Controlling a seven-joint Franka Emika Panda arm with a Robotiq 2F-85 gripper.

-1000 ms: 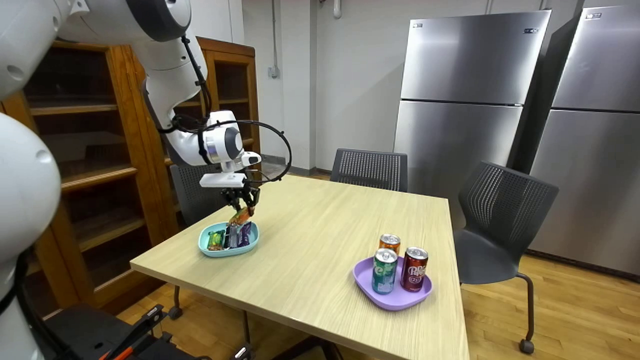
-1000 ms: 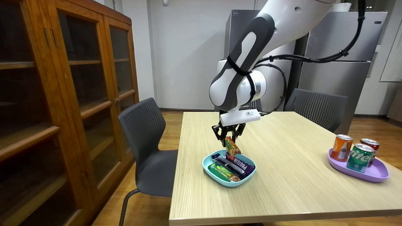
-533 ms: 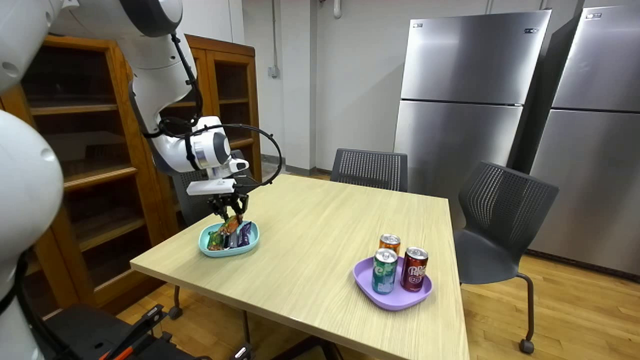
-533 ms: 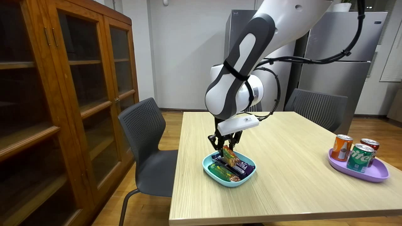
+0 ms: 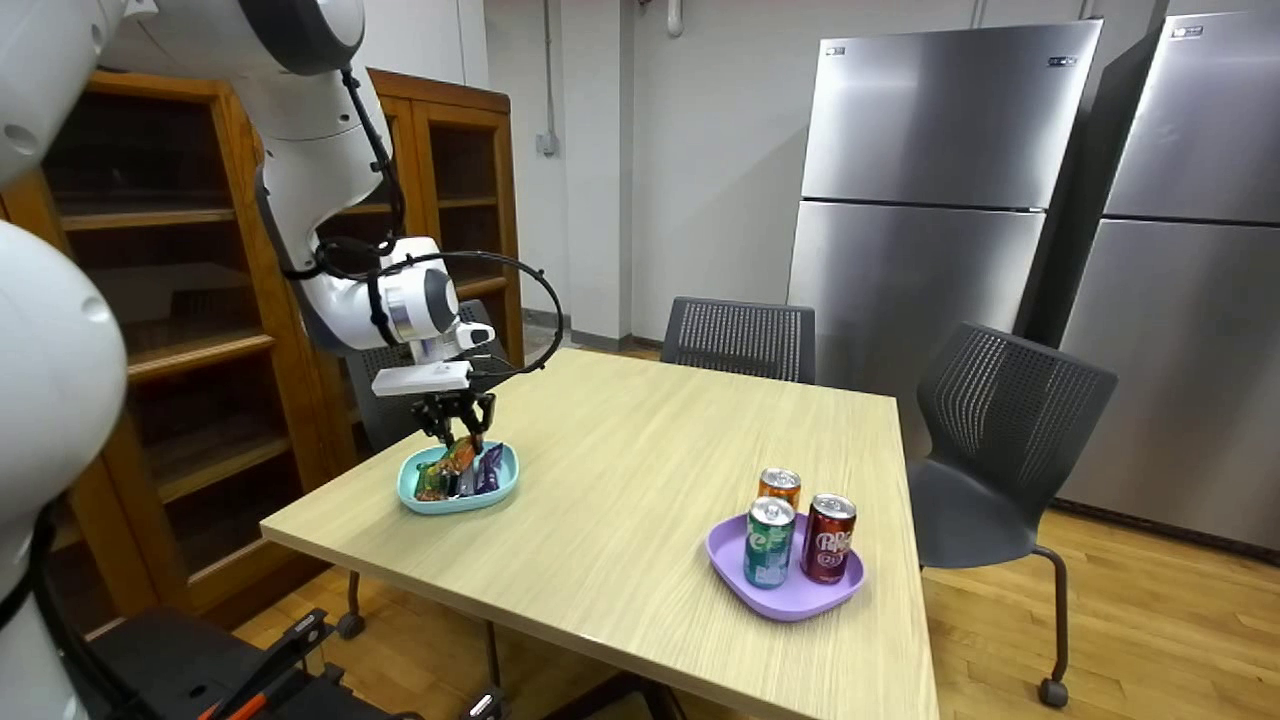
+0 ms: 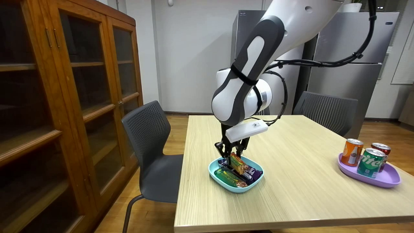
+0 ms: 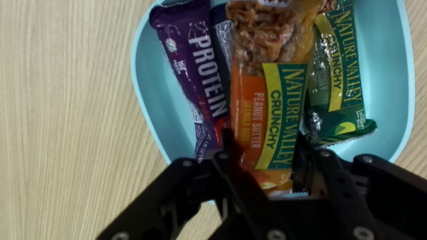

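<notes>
My gripper (image 7: 265, 143) points down at the light-blue tray (image 7: 387, 76) on the table; the tray also shows in both exterior views (image 5: 405, 492) (image 6: 211, 173). Its fingers stand on either side of the near end of an orange granola bar (image 7: 268, 100). The gripper is still closed on the bar. The orange bar (image 6: 238, 163) lies on top of the other bars. Under and beside it are a purple protein bar (image 7: 208, 63), a dark bar (image 7: 222, 31), partly hidden, and a green granola bar (image 7: 338, 60).
A purple tray (image 5: 800, 602) holds an orange can (image 5: 780, 484), a green can (image 5: 769, 545) and a dark red can (image 5: 829, 540) at the table's other end. Grey chairs (image 6: 152, 129) stand round the table (image 5: 620, 470). A wooden cabinet (image 6: 74, 97) stands beyond the tray side.
The gripper has moved down and slightly toward the cabinet, bringing the orange bar from above the tray onto the other bars. In the last half second, the bar has settled slightly lower and flatter.
</notes>
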